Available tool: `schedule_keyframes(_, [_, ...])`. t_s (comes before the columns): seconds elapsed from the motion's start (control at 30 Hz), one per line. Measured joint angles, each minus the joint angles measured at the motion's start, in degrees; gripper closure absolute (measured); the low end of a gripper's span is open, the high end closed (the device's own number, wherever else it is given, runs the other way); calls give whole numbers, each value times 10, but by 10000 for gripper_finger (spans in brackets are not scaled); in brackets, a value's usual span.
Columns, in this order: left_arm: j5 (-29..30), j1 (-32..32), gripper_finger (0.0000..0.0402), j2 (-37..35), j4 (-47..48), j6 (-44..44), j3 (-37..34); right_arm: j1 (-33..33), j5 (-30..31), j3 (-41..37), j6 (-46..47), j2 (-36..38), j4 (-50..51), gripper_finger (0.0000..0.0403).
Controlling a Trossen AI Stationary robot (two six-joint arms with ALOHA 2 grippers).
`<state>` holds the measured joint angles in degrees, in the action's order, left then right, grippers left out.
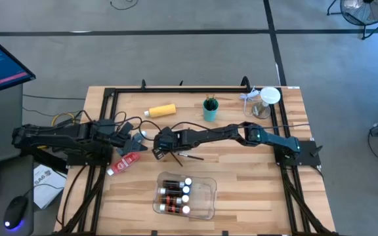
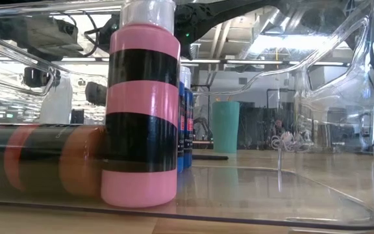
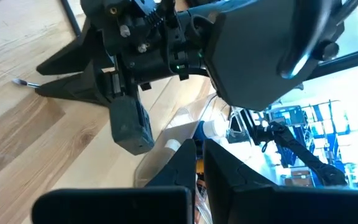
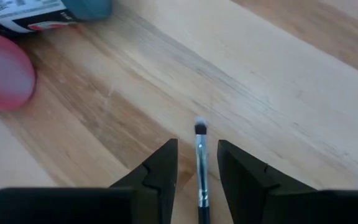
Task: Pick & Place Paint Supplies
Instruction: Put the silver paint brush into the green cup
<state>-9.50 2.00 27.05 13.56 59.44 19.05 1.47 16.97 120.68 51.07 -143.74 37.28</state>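
Note:
My right gripper (image 1: 157, 149) (image 4: 199, 146) reaches across the table's middle and is open. Its fingers stand on either side of a thin dark-handled paint brush (image 4: 200, 155), which lies on the wood with its bristles ahead of the fingertips; its handle (image 1: 188, 156) trails toward the right. My left gripper (image 1: 136, 139) (image 3: 199, 149) is shut on nothing, close to the left of the right one. A red paint tube (image 1: 126, 161) (image 4: 2, 78) lies beside them. The yellow bottle (image 1: 161, 111) lies near the far edge. Small bottles (image 1: 176, 195) (image 2: 141, 110) sit in the clear tray.
The clear tray (image 1: 205, 200) stands near the table's near edge. The teal cup (image 1: 210, 110) (image 2: 226, 127), holding brushes, stands by the far edge, with a clear container (image 1: 266, 101) at the far right corner. Black frame rails (image 1: 176, 90) run along the far and side edges.

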Motion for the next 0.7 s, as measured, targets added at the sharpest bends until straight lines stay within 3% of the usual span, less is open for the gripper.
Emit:
schedule_keyframes(0.3, [0, 0, 401, 6, -5, 10, 0, -2, -28, 4, 0, -30, -26, 295])
schedule_keyframes(0.7, [0, 0, 401, 8, -9, 11, 0, 0, -18, 3, 0, -33, -11, 296])
